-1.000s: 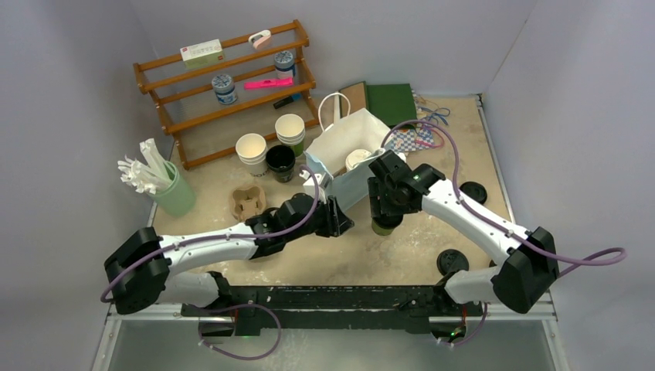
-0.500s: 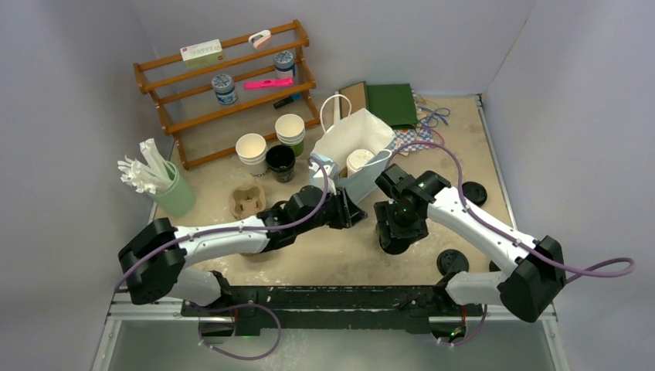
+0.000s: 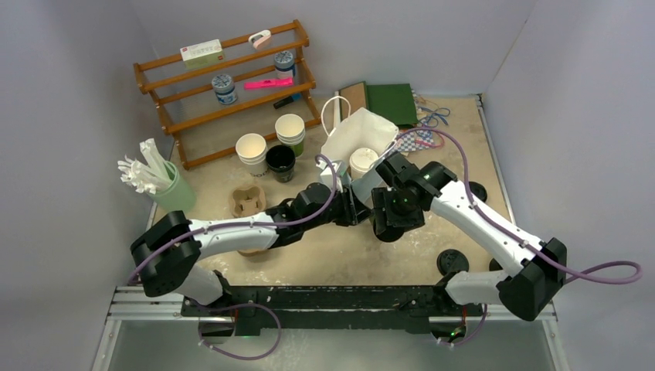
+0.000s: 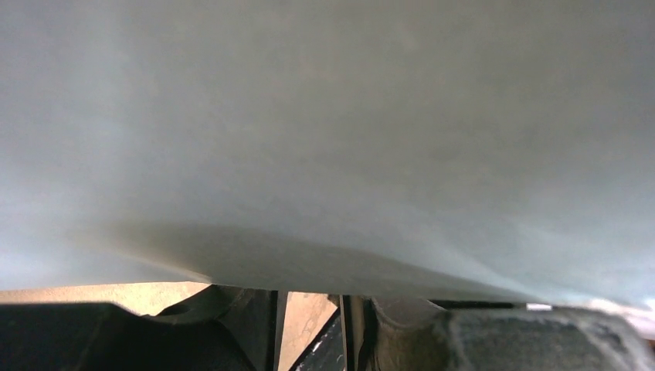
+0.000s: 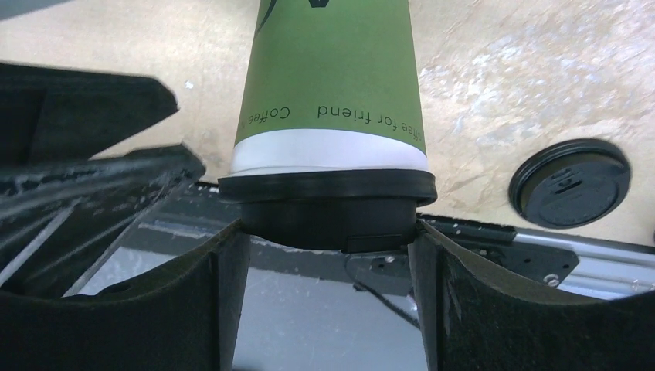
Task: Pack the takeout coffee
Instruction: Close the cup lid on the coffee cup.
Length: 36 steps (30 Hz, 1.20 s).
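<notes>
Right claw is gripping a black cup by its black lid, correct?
Not quite. The right claw does grip by the black lid, but the cup is green with a white band, not black. The right wrist view shows it.

From above, with twelve o'clock away from the arms, the paper bag (image 3: 357, 133) stands just past the middle of the tabletop (image 3: 340, 259), a lidded cup (image 3: 363, 161) inside it. The left pincer (image 3: 354, 207) sits against the bag's six o'clock side. Toward the bag's five o'clock, the right pincer (image 5: 328, 236) holds a second cup (image 5: 328, 93) by its lid, a jaw on either side. The shelf rack (image 3: 228, 85) fills ten to eleven o'clock, cup stacks (image 3: 290, 127) before it. The carrier (image 3: 247, 201) lies at nine o'clock, the stick holder (image 3: 174, 193) farther out. Loose lids (image 3: 452, 261) lie at three and four o'clock. A folder (image 3: 390, 102) lies at the bag's one o'clock.
</notes>
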Each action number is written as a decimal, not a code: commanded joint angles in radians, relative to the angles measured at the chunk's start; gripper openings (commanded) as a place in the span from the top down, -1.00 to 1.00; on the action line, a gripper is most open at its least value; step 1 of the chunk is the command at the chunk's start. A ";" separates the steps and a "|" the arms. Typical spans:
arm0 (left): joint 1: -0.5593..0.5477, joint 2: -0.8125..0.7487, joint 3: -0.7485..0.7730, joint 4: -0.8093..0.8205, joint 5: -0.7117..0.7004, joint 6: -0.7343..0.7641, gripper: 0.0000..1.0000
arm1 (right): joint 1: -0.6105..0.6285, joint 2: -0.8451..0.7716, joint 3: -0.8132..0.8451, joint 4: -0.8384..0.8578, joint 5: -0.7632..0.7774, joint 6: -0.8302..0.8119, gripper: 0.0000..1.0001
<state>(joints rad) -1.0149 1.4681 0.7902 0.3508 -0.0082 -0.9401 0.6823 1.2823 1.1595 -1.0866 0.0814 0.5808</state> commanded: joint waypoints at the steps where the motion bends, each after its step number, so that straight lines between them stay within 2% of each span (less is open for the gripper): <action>1: 0.018 -0.024 0.046 0.002 0.024 0.048 0.38 | 0.003 -0.016 0.048 -0.125 -0.100 0.047 0.00; 5: 0.024 -0.054 0.067 -0.066 0.035 0.086 0.37 | 0.004 0.016 0.037 -0.236 -0.190 0.060 -0.02; 12: 0.024 -0.121 0.021 -0.124 0.058 0.087 0.37 | 0.000 0.096 0.032 -0.243 -0.282 0.041 -0.03; 19: 0.024 -0.159 -0.016 -0.143 0.063 0.090 0.37 | -0.001 0.194 0.026 -0.245 -0.239 -0.010 -0.05; 21: 0.024 -0.162 -0.021 -0.143 0.064 0.093 0.37 | -0.001 0.221 0.036 -0.245 -0.228 -0.018 -0.11; 26: 0.024 -0.172 -0.023 -0.150 0.071 0.104 0.37 | 0.000 0.243 0.077 -0.243 -0.178 -0.027 -0.43; 32: 0.027 -0.185 -0.025 -0.162 0.071 0.117 0.37 | -0.001 0.270 0.126 -0.240 -0.123 -0.030 -0.48; 36: 0.027 -0.190 -0.025 -0.169 0.073 0.122 0.37 | -0.001 0.270 0.178 -0.240 -0.116 -0.027 -0.65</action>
<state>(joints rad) -0.9947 1.3094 0.7704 0.1814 0.0498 -0.8444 0.6815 1.5547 1.2739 -1.3186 -0.0917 0.5606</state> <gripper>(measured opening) 0.314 0.799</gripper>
